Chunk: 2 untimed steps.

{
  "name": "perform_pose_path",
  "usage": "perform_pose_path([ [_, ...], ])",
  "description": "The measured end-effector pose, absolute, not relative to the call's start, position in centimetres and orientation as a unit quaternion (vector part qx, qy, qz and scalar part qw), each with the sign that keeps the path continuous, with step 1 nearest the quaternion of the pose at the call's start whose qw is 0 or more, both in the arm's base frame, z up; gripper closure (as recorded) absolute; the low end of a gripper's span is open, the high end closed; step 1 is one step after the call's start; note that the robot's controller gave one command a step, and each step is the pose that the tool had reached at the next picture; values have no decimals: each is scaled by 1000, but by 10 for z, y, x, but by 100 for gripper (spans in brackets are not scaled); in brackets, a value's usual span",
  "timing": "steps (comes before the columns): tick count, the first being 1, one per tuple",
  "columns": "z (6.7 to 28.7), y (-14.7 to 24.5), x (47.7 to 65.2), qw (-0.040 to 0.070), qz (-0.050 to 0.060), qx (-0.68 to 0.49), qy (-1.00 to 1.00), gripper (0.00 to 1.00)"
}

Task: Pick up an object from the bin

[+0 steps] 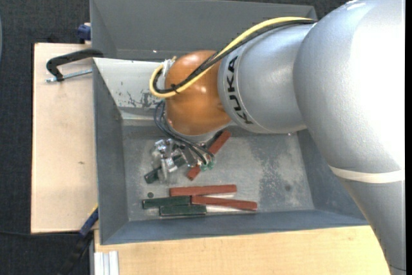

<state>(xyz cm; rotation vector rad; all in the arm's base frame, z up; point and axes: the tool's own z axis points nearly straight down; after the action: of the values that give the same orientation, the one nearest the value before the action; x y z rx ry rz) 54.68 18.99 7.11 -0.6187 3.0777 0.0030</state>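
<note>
— Our end effector (168, 158) hangs low in the middle of the bin (277, 170), under its orange cover (193, 96). Is it spread or pressed together?

— We cannot tell. The shiny bits down there are all bunched up.

— What is it over?

— A small dark green piece (152, 175) lies just beside it on the left. A red stick (193, 172) lies just beside it on the other side. The same red stick (219, 142) runs on up to beside the orange cover.

— And farther out?

— Two long red sticks (203, 190) and two dark green sticks (170, 205) lie close together near the front wall.

— So how do we do this bit well?

— We think we should choose just one small piece. We come straight down on it and squeeze across its thin side. We stay off the other pieces so we don't push them away. Then we lift gently and check that it came up with us.
</note>
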Motion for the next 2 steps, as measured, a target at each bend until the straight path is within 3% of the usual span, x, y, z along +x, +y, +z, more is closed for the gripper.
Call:
perform_pose_path([
  [1,71,183,553,3,2,-284,959,100],
  [2,219,169,522,4,1,-288,957,100],
])
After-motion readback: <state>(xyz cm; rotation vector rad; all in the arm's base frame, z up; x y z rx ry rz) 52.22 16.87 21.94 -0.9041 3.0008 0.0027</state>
